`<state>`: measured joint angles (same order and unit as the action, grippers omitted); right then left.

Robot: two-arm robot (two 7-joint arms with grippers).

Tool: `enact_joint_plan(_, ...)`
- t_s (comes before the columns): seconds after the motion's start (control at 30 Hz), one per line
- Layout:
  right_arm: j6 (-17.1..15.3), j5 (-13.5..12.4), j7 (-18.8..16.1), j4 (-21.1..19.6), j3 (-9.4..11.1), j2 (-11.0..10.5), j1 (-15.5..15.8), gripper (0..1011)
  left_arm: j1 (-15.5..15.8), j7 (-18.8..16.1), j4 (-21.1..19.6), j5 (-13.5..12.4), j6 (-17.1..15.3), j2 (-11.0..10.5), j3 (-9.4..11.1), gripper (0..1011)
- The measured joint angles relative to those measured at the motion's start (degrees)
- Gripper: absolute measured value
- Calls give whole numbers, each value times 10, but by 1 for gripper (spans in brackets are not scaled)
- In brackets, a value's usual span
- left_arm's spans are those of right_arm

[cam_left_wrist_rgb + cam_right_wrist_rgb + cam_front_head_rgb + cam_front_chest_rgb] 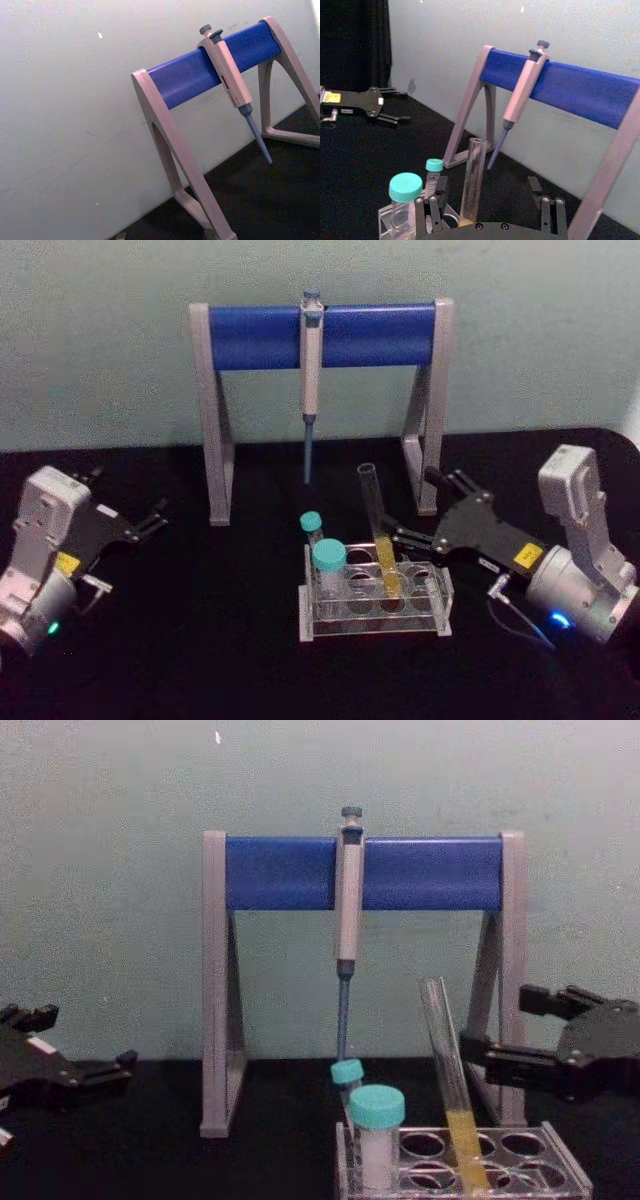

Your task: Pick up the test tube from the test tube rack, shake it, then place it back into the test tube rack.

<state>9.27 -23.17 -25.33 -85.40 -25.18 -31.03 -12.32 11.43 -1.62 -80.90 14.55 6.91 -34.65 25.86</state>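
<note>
Head view: the test tube (378, 530) stands in a right-hand hole of the test tube rack (375, 628) on the black table (200, 640). It leans back and to the left, and its lower part is yellow-orange. Two teal-capped tubes (328, 570) occupy the rack's left end. The right gripper (415, 508) sits just right of the tube with its fingers spread wide, the nearer fingertip close beside the glass; contact cannot be made out. The left gripper (128, 495) rests well apart at the table's left side, fingers also spread. Behind the rack, a pipette (311, 360) hangs from the blue bar of the grey pipette stand (250, 335).

Left wrist view: the stand and its hanging pipette appear against the pale wall.

Right wrist view: the test tube rises between the right gripper's two parted fingers, nearer to one of them, with the teal-capped tubes beyond that finger. The left gripper lies far off across the table.

Chest view: the tube tilts in the rack, its rim above the right gripper's lower finger. That gripper reaches in from the right and the left gripper from the left, both with fingers parted.
</note>
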Motion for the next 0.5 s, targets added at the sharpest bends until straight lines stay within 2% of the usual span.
enact_joint_plan(0.5,-71,-12,-46,26,-4,31,-38,1000,0,0,0,0,0,0,0,1001)
